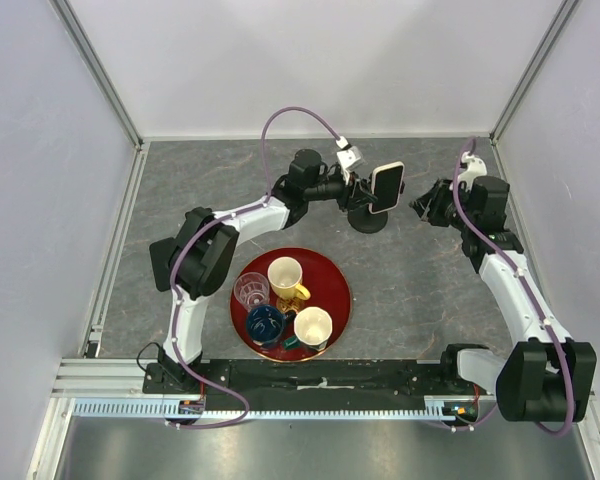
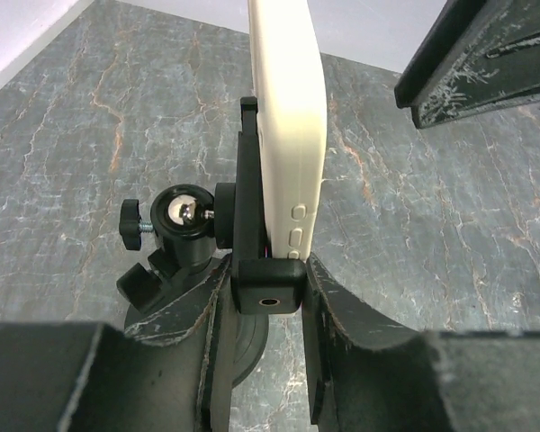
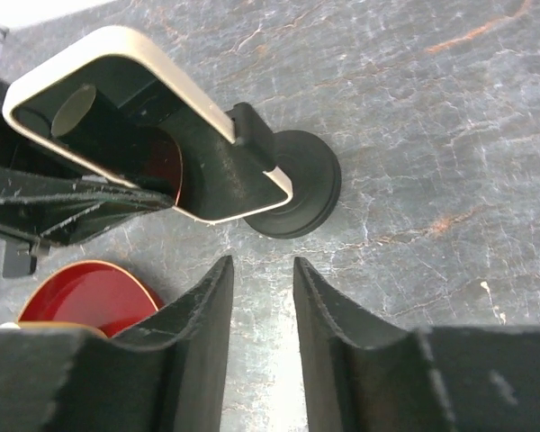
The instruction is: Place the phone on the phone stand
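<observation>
Red round tray [image 1: 336,283] on grey marble table [image 1: 425,295], w/ 4 vessels: yellow mug [image 1: 285,276], clear glass [image 1: 251,290], blue cup [image 1: 265,324], cream cup [image 1: 312,326]. All upright, grouped close.

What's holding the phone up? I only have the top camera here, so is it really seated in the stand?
Observer: Yes. On the left wrist view the phone has its end inside the clamp of the phone stand.
Operator: And where exactly is the left gripper?
Observer: Its fingers flank the clamp's lower jaw and appear to touch both sides, below the phone.
</observation>
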